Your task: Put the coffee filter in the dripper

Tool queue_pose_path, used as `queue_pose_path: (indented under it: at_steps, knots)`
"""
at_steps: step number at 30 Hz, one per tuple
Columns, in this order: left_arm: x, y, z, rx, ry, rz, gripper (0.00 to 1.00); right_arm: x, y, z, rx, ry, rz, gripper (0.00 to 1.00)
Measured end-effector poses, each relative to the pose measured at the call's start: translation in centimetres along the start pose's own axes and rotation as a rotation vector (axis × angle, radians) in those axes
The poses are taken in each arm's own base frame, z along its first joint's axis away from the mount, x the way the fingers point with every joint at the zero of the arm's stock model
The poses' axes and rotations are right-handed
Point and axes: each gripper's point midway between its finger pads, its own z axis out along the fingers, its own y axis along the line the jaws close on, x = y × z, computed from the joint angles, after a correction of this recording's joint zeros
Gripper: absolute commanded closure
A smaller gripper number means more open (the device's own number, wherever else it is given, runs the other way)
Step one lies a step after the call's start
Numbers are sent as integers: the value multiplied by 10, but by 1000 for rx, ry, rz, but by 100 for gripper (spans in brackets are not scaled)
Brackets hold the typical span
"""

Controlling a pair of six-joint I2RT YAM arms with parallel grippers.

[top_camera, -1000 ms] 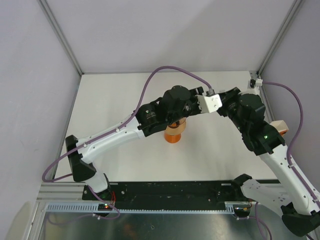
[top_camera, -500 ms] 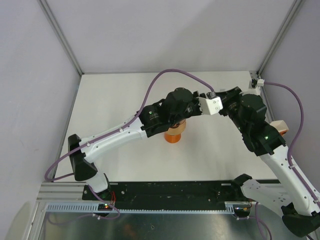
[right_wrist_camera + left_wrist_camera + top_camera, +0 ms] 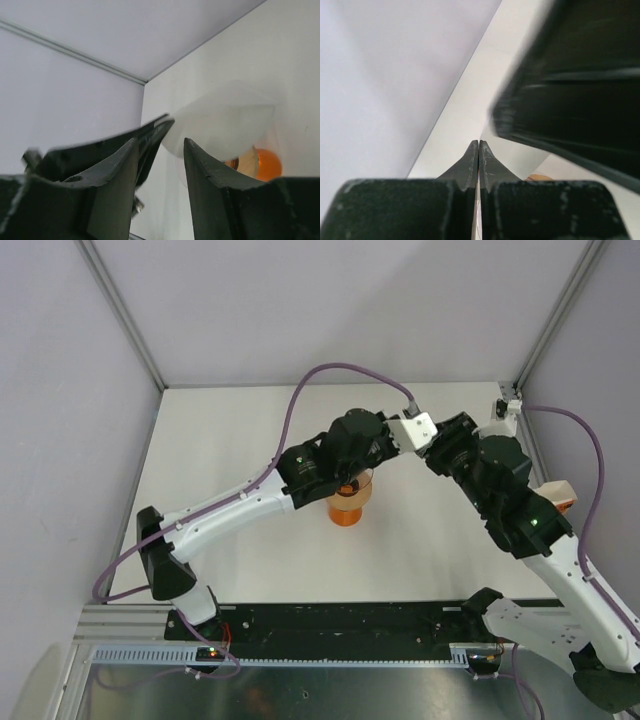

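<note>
Both arms meet over the middle of the white surface (image 3: 230, 440), wrists almost nose to nose above the dripper (image 3: 350, 508). That little orange cup stands upright on its round base, partly tucked under the left wrist in the overhead view.

Over to the right wrist camera: the coffee filter (image 3: 225, 125) is there, a pale, slightly see-through wedge with its rounded edge up, sitting right over the dripper's orange body. (Whether it is seated inside the rim or hanging just above it, this angle does not settle.)

The left gripper (image 3: 478, 147) has its jaws pressed flat together, no gap between the tips. From the right wrist view, those dark tips meet the filter's left corner, so the paper looks pinched there.

The right gripper (image 3: 160, 142) is another story: its jaws stand apart with nothing between them, framing the filter and the other arm's tip from close by. It shows as a dark blur just beside the left arm's tips in the left wrist view.

Off at the right edge of the surface, a white-and-orange packet (image 3: 562, 492) peeks out from behind the right arm, well apart from the dripper. A purple cable (image 3: 300, 410) loops over the left arm.
</note>
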Motion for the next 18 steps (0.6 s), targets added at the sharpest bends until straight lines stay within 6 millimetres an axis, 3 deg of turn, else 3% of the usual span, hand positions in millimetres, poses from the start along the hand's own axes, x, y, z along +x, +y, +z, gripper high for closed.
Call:
queue_pose_path:
  at_steps: [6, 10, 14, 18]
  knots:
    - [19, 25, 5, -57, 37, -121, 100, 1, 7, -20, -13, -26, -35, 52]
    - [21, 27, 6, -66, 41, -159, 100, 2, 8, -23, -6, -43, -47, 49]
    - [20, 25, 6, -64, 38, -184, 100, 4, 2, -17, 36, -66, -63, 43]
    - [18, 25, 4, -66, 32, -205, 100, 6, -8, -5, 92, -91, -81, 43]
